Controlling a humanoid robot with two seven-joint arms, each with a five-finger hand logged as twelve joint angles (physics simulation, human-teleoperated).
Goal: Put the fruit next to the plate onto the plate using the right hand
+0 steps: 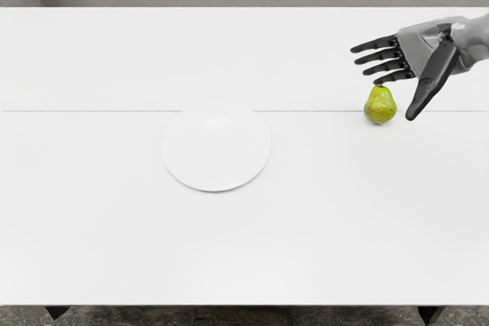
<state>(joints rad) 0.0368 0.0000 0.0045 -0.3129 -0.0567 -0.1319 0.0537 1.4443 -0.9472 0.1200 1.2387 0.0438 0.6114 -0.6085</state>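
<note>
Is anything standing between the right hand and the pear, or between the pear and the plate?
Nothing visible. The open right hand hovers close by the pear, and only table surface lies between it and the plate.

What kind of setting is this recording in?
Probably a simulated tabletop test setup, not a lived-in room: plain white table, one white plate, one pear, and the right hand open near it.

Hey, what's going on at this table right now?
The robot's right hand, fingers spread and holding nothing, hovers beside the top of a yellow-green pear that stands upright on the white table. The round white plate lies well to the pear's left. The pear is not yet grasped or moved.
</note>
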